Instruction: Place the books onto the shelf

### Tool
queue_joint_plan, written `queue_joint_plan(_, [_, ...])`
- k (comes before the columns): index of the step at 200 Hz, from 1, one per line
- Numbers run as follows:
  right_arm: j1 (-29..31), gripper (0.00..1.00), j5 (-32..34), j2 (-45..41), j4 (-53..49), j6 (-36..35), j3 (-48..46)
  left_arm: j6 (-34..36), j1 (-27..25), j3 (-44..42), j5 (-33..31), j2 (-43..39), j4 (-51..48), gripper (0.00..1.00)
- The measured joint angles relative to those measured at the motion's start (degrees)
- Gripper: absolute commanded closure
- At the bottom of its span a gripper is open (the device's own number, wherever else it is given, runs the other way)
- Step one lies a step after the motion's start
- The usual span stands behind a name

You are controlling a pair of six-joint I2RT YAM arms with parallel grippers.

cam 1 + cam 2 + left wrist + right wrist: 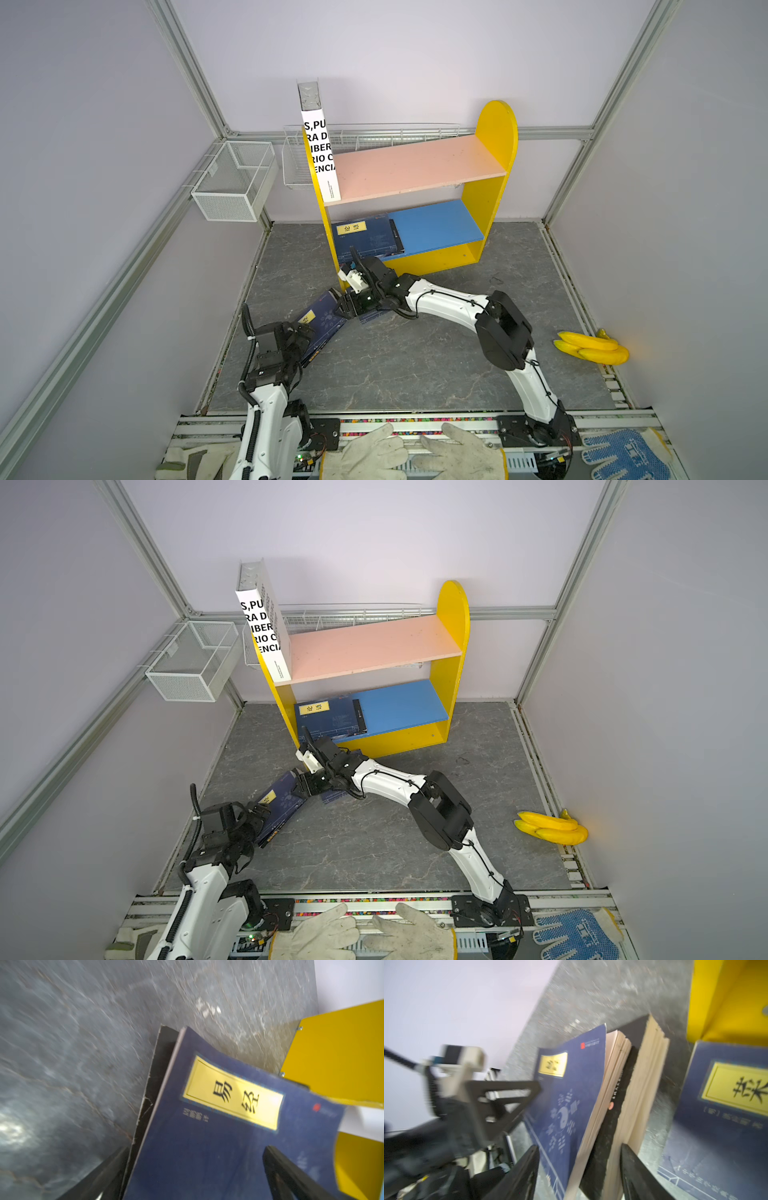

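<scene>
Navy paperback [571, 1095] and black book [618, 1115] lie stacked together on tabletop [415, 365], at 7 o'clock from shelf [494, 124]. Thin, light, covers floppy, pages fan. Judge best pinched as a pair near the spine. Right gripper [578, 1146] part-open, straddling both; clamped or not, cannot tell. Left gripper [196, 1148] spread wide, gripping nothing, navy cover between its fingers

Navy book [207, 1157] showing matt paper cover w/ glossy yellow label [232, 1093]; tabletop [83, 1043] showing veined stone-look finish.
</scene>
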Motion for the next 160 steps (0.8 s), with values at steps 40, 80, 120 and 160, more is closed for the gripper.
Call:
queue_joint_plan(40, [0.55,0.38,0.33,-7.19,4.7,1.09,-7.76,-0.15,-0.28,0.02,6.12,-0.17,-0.35,0.02])
queue_joint_plan(80, [-0.87,0.39,1.81,-12.07,6.75,1.64,-15.91,-0.96,-6.95,0.07,7.32,2.62,1.64,0.02])
queue_joint_plan(120, [-4.11,0.39,3.69,-18.38,6.62,1.88,-25.83,-3.28,-19.5,2.36,4.48,12.04,7.78,0.02])
queue_joint_plan(160, [-7.41,0.4,5.01,-24.06,4.72,1.99,-35.54,-3.76,-24.52,6.29,4.13,21.22,13.86,0.02])
